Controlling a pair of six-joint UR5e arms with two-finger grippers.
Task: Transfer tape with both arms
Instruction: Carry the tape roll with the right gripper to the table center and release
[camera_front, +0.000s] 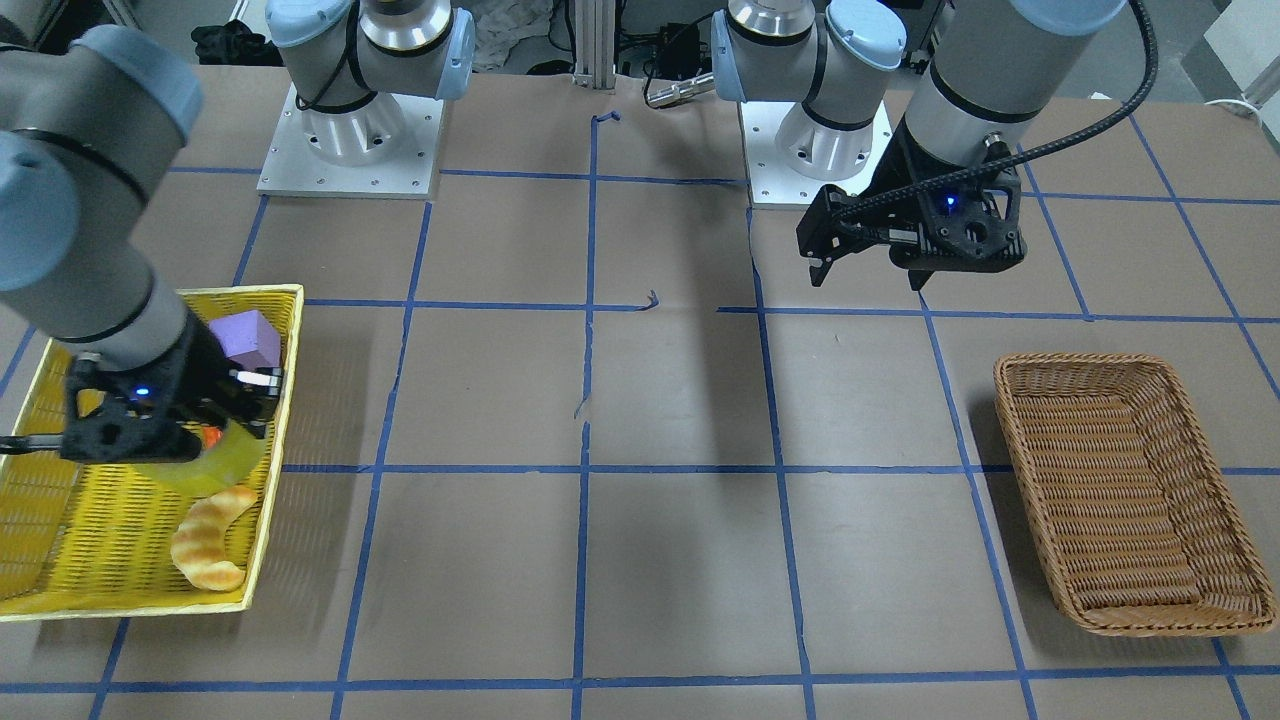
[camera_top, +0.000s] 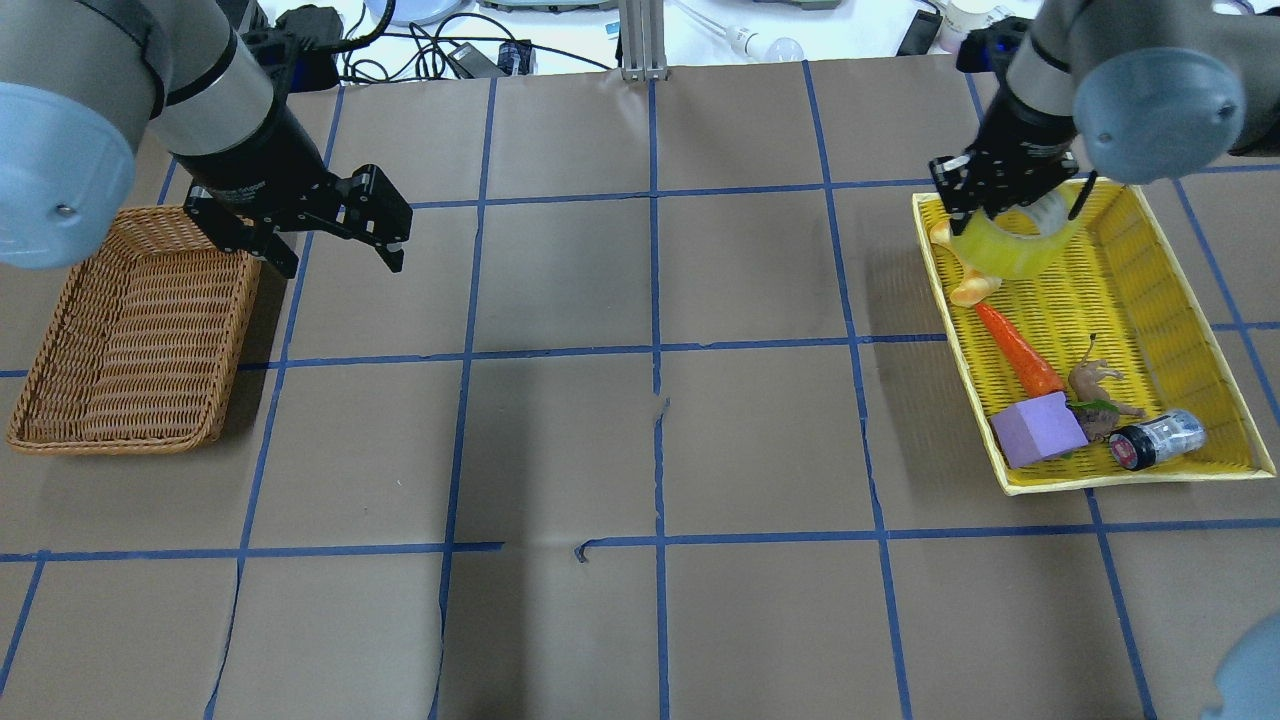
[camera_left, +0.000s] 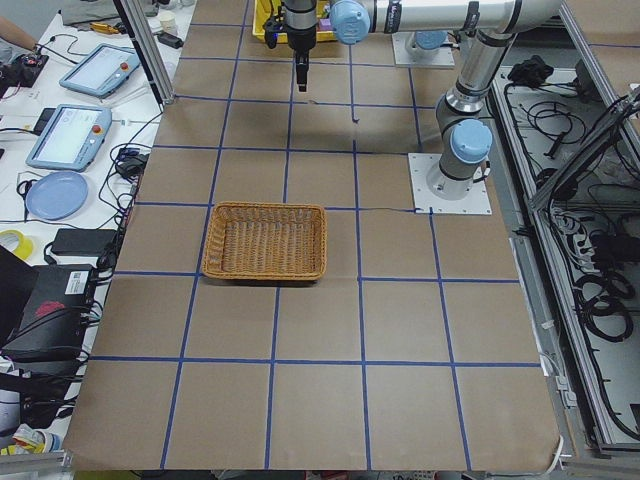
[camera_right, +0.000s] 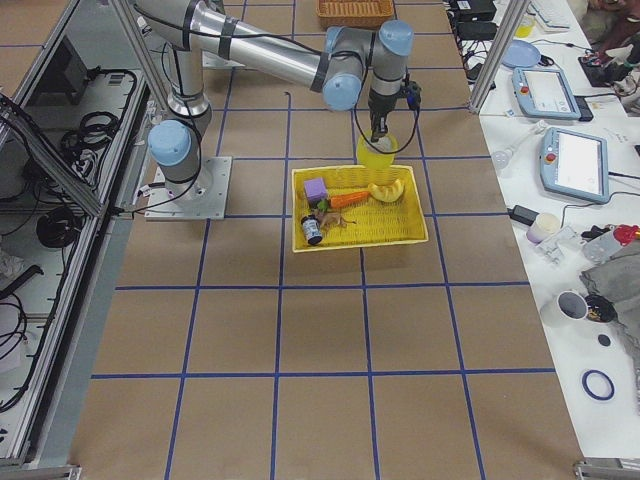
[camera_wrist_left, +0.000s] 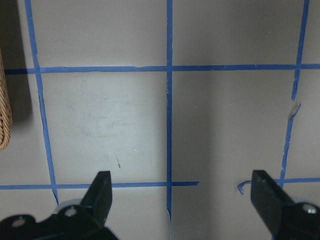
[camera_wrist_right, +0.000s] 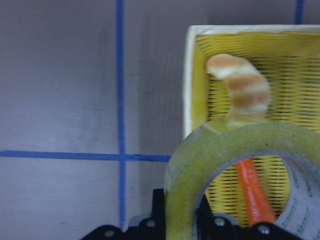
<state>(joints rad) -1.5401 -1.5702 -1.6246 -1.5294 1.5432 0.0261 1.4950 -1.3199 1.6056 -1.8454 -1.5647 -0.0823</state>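
Note:
The tape (camera_top: 1020, 252), a wide translucent yellow roll, hangs in my right gripper (camera_top: 985, 215) above the far-left corner of the yellow tray (camera_top: 1180, 300). The right gripper is shut on the roll's wall, which shows in the right wrist view (camera_wrist_right: 225, 165) and in the front view (camera_front: 228, 462). My left gripper (camera_top: 340, 262) is open and empty. It hovers over bare table just right of the wicker basket (camera_top: 130, 330). Its fingers stand wide apart in the left wrist view (camera_wrist_left: 182, 195) and the front view (camera_front: 868, 280).
The tray holds a striped croissant (camera_front: 208, 540), a carrot (camera_top: 1020, 350), a purple block (camera_top: 1038, 430), a small jar (camera_top: 1158, 440) and a brown toy figure (camera_top: 1095, 385). The wicker basket (camera_front: 1130, 490) is empty. Blue tape lines grid the brown table.

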